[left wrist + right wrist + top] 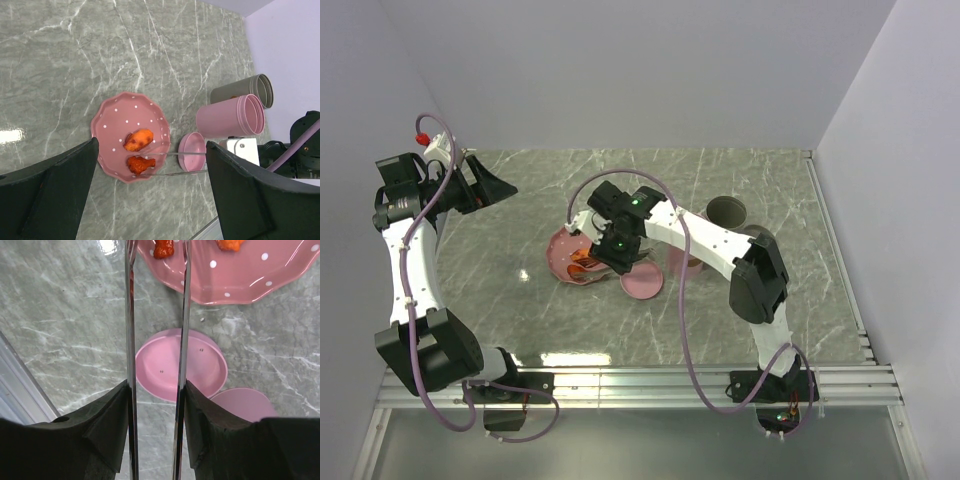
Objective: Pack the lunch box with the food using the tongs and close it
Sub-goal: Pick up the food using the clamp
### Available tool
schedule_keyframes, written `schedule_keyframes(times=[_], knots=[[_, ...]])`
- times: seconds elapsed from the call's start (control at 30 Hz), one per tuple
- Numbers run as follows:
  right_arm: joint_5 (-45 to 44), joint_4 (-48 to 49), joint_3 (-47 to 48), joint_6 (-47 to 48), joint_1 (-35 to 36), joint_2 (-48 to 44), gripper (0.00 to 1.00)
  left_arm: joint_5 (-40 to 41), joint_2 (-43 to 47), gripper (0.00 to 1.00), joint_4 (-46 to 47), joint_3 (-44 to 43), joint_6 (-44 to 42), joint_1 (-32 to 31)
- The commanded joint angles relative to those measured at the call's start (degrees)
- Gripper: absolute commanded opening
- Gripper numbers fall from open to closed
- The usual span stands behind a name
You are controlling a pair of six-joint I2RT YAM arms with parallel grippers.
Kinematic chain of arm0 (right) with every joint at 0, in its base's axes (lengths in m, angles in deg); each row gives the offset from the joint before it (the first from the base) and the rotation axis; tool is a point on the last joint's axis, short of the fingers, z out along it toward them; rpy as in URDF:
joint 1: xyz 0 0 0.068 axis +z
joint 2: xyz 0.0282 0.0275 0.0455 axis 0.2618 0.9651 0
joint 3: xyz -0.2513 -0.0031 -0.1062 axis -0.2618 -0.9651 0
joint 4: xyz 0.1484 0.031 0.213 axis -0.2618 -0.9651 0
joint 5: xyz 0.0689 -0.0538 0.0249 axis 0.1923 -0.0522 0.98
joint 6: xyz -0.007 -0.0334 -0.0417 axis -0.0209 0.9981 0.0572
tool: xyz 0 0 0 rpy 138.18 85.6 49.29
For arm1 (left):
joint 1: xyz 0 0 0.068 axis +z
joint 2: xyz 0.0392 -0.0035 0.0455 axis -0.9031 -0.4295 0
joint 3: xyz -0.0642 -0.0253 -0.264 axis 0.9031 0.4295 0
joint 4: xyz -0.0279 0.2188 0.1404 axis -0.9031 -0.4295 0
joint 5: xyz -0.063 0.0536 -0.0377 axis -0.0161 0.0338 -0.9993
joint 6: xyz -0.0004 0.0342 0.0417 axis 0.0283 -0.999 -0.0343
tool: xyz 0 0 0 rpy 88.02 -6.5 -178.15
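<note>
**Tongs bracket red piece on plate**

R gripper (156,412) grips the tongs (130,340) across both arms, part-squeezed. The tips sit either side of the red food piece (140,164) on the dotted plate (112,117), with an orange piece (138,140) just beside it. L gripper (485,183) hangs wide open, well apart, holding nothing. Pink lunch box (227,117) stands near, its lid (192,150) off. Best approach, prob.: keep tips low & level, squeeze slowly so the piece doesn't squirt out, then lift straight.
</note>
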Motion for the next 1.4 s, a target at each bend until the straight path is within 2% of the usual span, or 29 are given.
schedule_keyframes(times=[0.0, 0.43, 1.37], knots=[[0.02, -1.63, 2.75, 1.00, -0.18, -1.31, 0.51, -0.53, 2.09, 0.94, -0.05, -1.99, -1.25, 0.05], [-0.15, -3.73, 7.85, 1.35, 0.44, 3.44, 0.51, -0.44, 2.09, 0.94, -0.40, -2.25, -1.60, 0.05], [1.26, -5.14, 9.52, 1.17, 0.61, 5.72, 0.52, -0.53, 1.47, 0.94, -0.49, -3.05, -1.17, 0.14]])
